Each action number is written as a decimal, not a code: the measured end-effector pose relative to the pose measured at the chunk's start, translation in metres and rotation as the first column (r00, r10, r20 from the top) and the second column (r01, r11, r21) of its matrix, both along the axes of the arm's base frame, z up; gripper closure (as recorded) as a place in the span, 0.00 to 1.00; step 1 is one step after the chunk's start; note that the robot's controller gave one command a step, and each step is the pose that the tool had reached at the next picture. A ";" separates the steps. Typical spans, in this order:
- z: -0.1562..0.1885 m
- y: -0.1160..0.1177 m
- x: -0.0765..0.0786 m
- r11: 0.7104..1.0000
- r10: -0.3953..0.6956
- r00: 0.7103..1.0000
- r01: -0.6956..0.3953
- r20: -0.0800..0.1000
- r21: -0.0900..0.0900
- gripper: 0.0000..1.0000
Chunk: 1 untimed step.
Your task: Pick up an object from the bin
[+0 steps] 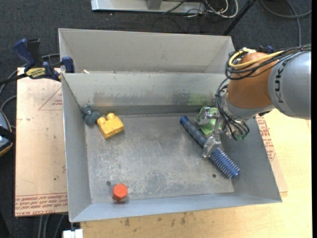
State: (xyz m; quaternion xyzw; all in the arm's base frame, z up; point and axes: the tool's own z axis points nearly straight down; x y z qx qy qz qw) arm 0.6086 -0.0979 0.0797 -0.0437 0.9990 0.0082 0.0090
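Note:
A blue brush (224,163) lies slantwise at the right of the bin, its dark blue handle pointing up-left and its ribbed bristle head towards the front right. My gripper (211,146) is low over the middle of this brush, where the handle meets the head, and looks to be touching it. A green thing (205,119) sits just behind the brush, partly hidden under the gripper's body.
A yellow toy brick (110,125) lies at the back left, with a small grey-blue piece (90,116) beside it in the corner. A small red-orange thing (120,192) rests near the front left wall. The arm reaches in over the right rim.

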 end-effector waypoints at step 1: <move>-0.004 -0.009 0.012 0.999 -0.047 0.999 0.046 -0.010 -0.007 0.00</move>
